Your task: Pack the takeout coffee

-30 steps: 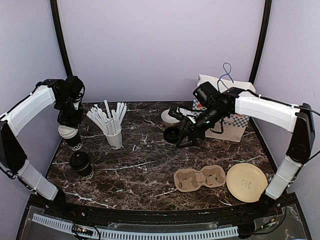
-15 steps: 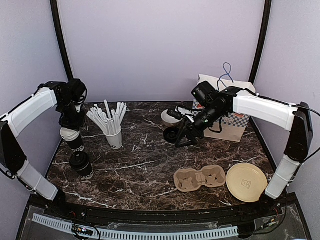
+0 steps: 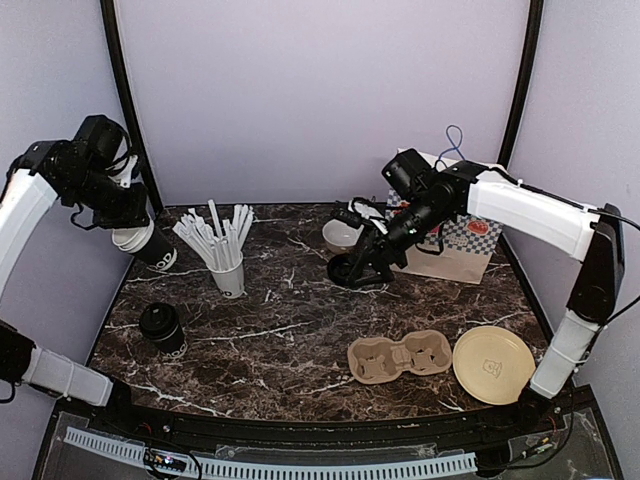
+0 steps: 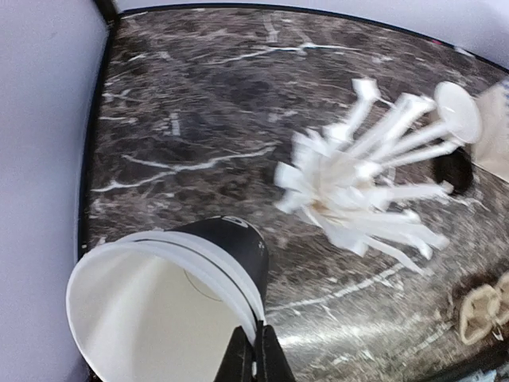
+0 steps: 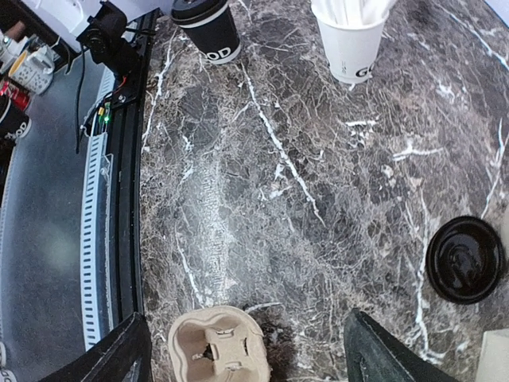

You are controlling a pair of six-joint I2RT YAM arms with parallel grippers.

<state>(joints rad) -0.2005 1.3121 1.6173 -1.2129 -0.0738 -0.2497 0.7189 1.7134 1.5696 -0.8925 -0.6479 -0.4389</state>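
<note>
Lifted cup point(image 3: 150, 244) pinched in left gripper point(image 4: 254, 352) (tilted), right gripper point(image 5: 256, 350) spread wide beside lid point(image 5: 464, 259).

The left end effector point(image 4: 256, 354) pinches the rim of a tilted, lidless, white-lined black paper cup point(image 4: 151, 310). Beyond it, a blurred bundle of white sticks point(image 4: 358, 183) stands on the dark marble tabletop point(image 4: 183, 103).

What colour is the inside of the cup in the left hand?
White; the cup is black outside. Best seen in the left wrist view.

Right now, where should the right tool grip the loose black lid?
Probably across the rim of the black lid, coming straight down from above: it lies flat on the table, a thin round disc, so only opposite edges give purchase.
</note>
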